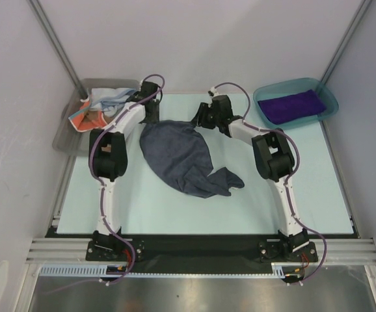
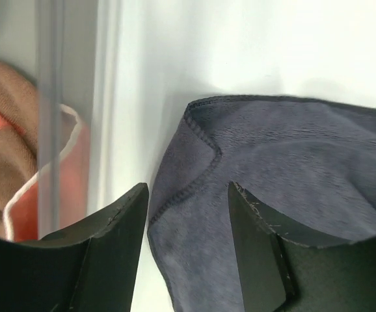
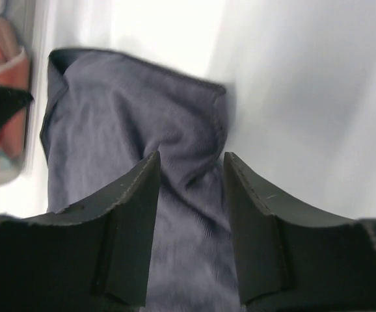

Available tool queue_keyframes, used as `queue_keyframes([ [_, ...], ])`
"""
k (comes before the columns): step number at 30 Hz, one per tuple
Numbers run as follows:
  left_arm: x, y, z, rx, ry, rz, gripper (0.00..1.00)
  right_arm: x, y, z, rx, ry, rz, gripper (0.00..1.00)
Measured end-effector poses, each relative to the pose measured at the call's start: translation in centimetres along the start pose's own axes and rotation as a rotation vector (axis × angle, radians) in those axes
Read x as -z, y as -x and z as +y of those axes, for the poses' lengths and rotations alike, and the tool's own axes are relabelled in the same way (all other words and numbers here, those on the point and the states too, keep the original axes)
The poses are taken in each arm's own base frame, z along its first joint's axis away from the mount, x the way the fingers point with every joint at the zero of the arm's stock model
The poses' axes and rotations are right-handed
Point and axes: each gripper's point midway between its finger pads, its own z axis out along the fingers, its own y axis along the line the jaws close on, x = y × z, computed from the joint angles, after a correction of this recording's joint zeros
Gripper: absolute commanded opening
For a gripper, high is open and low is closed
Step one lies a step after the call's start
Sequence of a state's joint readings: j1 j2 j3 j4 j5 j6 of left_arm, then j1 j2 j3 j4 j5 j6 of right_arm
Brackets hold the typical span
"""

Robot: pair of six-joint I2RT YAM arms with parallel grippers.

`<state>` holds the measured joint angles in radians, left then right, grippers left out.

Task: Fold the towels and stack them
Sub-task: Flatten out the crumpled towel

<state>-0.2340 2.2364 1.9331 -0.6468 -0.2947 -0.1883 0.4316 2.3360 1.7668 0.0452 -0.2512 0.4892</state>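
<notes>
On your pale table [image 1: 305, 195] the grey-blue towel [image 1: 175, 156] lies spread towards the far edge. Your left gripper [image 2: 188, 190] and right gripper [image 3: 191, 159] stand with jaws apart over its two far corners, holding nothing, probably because you want it flat for folding. A purple towel [image 1: 291, 106] lies in the teal bin [image 1: 330, 99] at the far right corner.

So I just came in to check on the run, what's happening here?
Both arms are working on the grey towel, which lies rumpled and unfolded on the table. The left end effector and the right end effector are at its far edge, both open, with cloth between their fingers but not clamped. A purple towel lies in the teal bin. An orange towel and a pale towel sit in the grey bin.
</notes>
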Motion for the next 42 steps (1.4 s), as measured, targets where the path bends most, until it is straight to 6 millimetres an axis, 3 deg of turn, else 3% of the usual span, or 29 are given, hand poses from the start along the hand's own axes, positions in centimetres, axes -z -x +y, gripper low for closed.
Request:
queue_keyframes([
  [5,-1.8,-1.4,0.1,-0.08,0.014,0.037,0.59,-2.9,-1.3,-1.3,-0.102,-0.002,0.007,0.55],
  [8,-2.3,-1.6,0.1,-0.117,0.012,0.041,0.6,-3.6,-0.6,-1.3,-0.123,0.004,-0.02,0.54],
  [16,-3.7,-2.2,0.2,-0.175,0.028,0.055,0.54,-5.0,-0.2,-1.3,-0.13,0.023,-0.048,0.38],
  [21,-4.2,-2.7,0.3,-0.197,0.035,0.068,0.5,-5.9,0.1,-1.1,-0.124,0.04,-0.055,0.33],
  [24,-4.5,-2.7,0.5,-0.213,0.045,0.071,0.31,-6.0,-0.1,-1.1,-0.116,0.036,-0.05,0.19],
  [25,-4.6,-2.7,0.5,-0.218,0.046,0.07,0.17,-6.0,-0.2,-1.2,-0.113,0.035,-0.047,0.08],
  [27,-4.8,-2.7,0.5,-0.223,0.048,0.073,0.05,-6.0,-0.5,-1.3,-0.104,0.027,-0.038,0.0],
  [28,-4.9,-2.7,0.4,-0.223,0.047,0.076,0.0,-6.0,-0.5,-1.4,-0.103,0.025,-0.037,0.0],
  [31,-4.8,-3.1,0.2,-0.226,0.035,0.09,0.0,-5.9,-0.4,-2.0,-0.089,0.016,-0.041,0.0],
  [34,-4.3,-3.3,-0.6,-0.216,0.002,0.1,0.0,-4.4,-0.7,-2.9,-0.072,-0.003,-0.023,0.0],
  [37,-2.5,-3.8,-1.8,-0.199,-0.052,0.107,0.0,-1.1,-1.2,-4.9,-0.079,-0.058,0.019,0.0],
  [42,4.2,-4.2,-4.6,-0.136,-0.194,0.082,0.0,7.0,-0.7,-8.5,-0.082,-0.14,0.038,0.0],
])
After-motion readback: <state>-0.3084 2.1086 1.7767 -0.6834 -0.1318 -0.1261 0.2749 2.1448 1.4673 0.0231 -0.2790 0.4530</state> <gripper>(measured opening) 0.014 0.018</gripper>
